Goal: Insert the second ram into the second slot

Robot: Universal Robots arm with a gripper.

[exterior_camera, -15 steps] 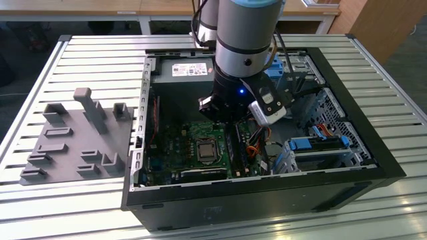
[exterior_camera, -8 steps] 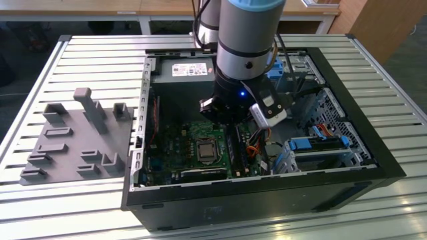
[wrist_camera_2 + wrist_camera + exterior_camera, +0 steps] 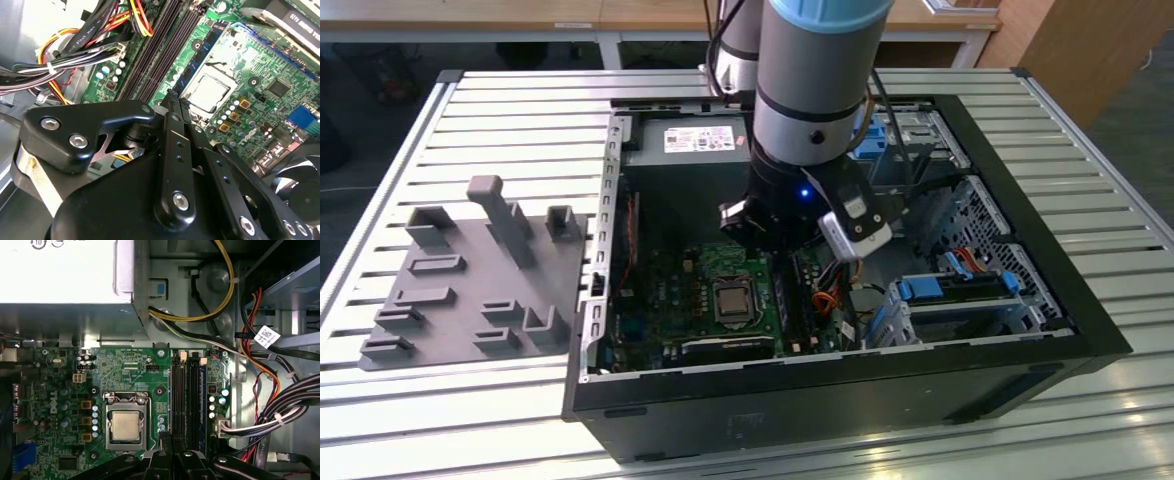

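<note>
Where the table (image 3: 494, 110) reaches its edge on the exterior view's left, a grey tray (image 3: 470, 282) of upright holders lies flat. It sits just beside the open case (image 3: 827, 400), which stands on the table's middle.

Inside the case, a silver box (image 3: 687, 140) sits against the far wall. The green board (image 3: 667, 290) lies on the case floor, with the CPU (image 3: 731, 298) near its centre. The dark slots (image 3: 782, 300) run just beside the CPU, on the exterior view's right of it. The arm (image 3: 807, 90) comes straight down over them.

In both wrist views the fingers (image 3: 172, 135) are closed, tips almost touching, above the slot row. In the second wrist view the ram (image 3: 200, 50), a blue-green strip with dark chips, runs parallel to the slots on their CPU side. One end of it is at the fingertips. I cannot tell whether the fingers grip it.

On the far side of the slots from the CPU, bundled cables (image 3: 280, 405) cross the case floor. Drive bays (image 3: 954, 290) with blue tabs line the case wall on the exterior view's right.
</note>
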